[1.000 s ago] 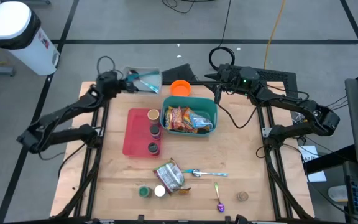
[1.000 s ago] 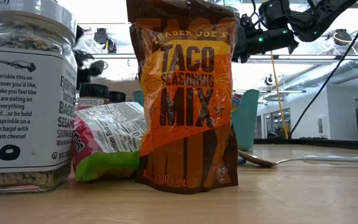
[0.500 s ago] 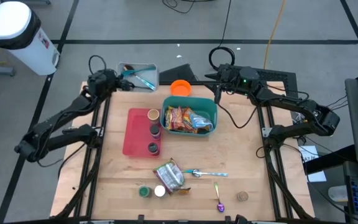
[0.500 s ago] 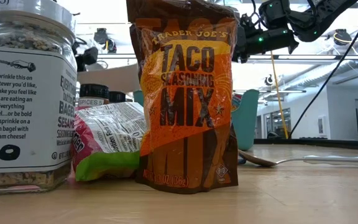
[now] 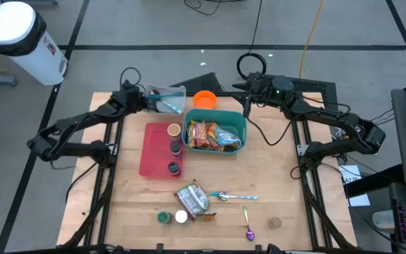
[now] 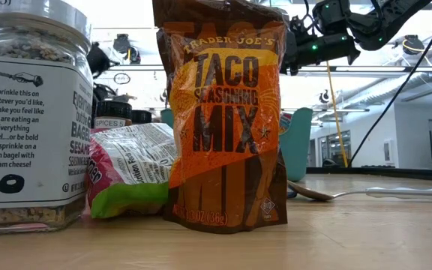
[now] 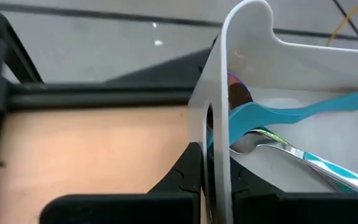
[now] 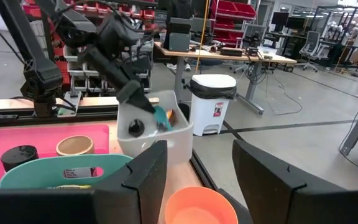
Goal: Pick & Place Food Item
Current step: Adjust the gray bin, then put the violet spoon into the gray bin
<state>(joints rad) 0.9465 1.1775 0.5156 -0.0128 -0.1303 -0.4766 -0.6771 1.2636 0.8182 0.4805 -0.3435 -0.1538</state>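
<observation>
Reaching across the surface's (image 5: 280, 190) far left corner, the left gripper (image 5: 149, 103) is clenched on the rim of the white bin (image 5: 168, 99), which is held tilted. The right gripper (image 5: 247, 106) hangs parted above the teal basket (image 5: 240, 125), where snack packets (image 5: 213, 135) lie.

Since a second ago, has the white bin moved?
Yes. The left gripper, shut on the white bin, swung it left, then back right toward the orange bowl.

Teal bin (image 5: 240, 124), orange bowl (image 5: 204, 99) and white container (image 5: 177, 92) crowding far edge, right side bare
</observation>
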